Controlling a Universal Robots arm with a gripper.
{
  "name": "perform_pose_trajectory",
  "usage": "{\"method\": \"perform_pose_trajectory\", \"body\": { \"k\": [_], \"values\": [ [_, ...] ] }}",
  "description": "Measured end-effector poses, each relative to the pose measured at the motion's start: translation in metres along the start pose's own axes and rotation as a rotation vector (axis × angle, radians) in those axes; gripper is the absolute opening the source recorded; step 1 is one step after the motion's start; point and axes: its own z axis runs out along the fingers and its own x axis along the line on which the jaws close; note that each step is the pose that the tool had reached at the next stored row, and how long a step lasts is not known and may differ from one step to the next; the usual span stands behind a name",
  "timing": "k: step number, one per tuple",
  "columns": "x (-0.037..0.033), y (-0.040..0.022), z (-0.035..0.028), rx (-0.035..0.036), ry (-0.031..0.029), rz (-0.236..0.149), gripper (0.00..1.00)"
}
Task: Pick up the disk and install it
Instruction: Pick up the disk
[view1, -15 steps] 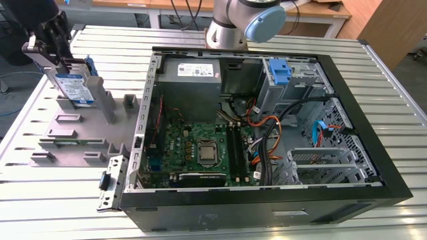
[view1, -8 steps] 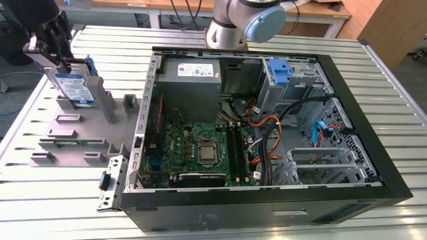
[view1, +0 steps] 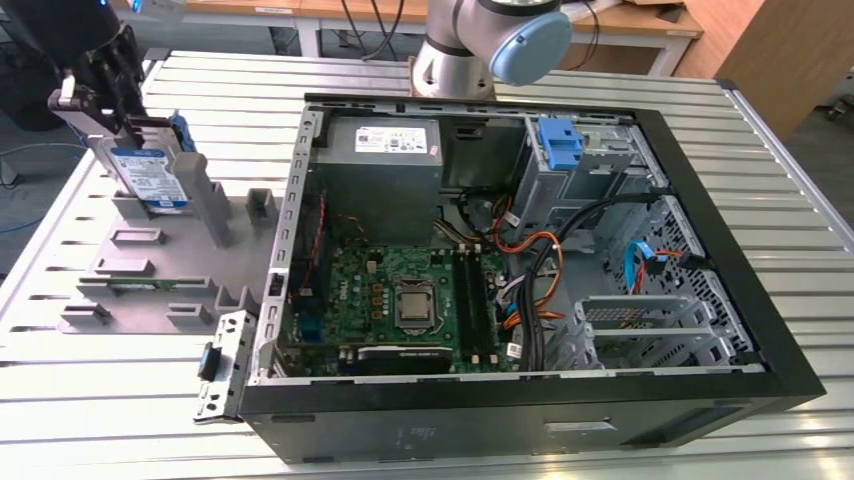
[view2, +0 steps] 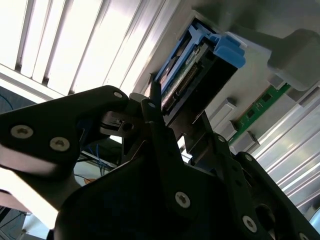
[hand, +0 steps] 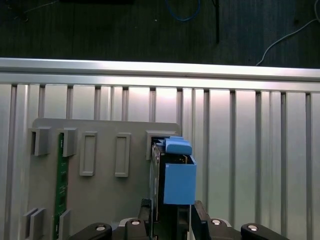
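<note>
Logged the disk (view1: 150, 175) standing on edge in a slot of the grey rack (view1: 187, 290), at the exterior view's left, well apart from the open computer case (view1: 754, 290). Found the gripper (hand: 172, 217) clamped on the disk, with fingers (hand: 197, 215) pressed to both flat sides and no gap visible in the first wrist view.

Handling, as judgement:
- Rated as stiff metal, weighty for so thin a slab, smooth on the faces, easily hurt by knocks.
- Expect some flex in the blue plastic frame around it.
- Favour a hold across the flat faces near the upper edge, squarely centred, away from the connector end. Would avoid squeezing the frame alone.

Containers:
- Counted in the rack the disk, plus a green memory stick (hand: 60, 180) in another slot.
- Listed inside the case a grey power supply (view1: 380, 145), a green main board (view1: 400, 295), a blue bracket (view1: 558, 140) at the far corner, orange and black cables (view1: 534, 260), and a metal drive cage (view1: 638, 318).
</note>
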Motion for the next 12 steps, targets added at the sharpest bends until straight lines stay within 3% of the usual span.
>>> {"method": "perform_pose_trajectory", "body": {
  "k": [12],
  "values": [
    [0.0008,0.0,-0.0012,0.0003,-0.0001,0.0,0.44]
  ]
}}
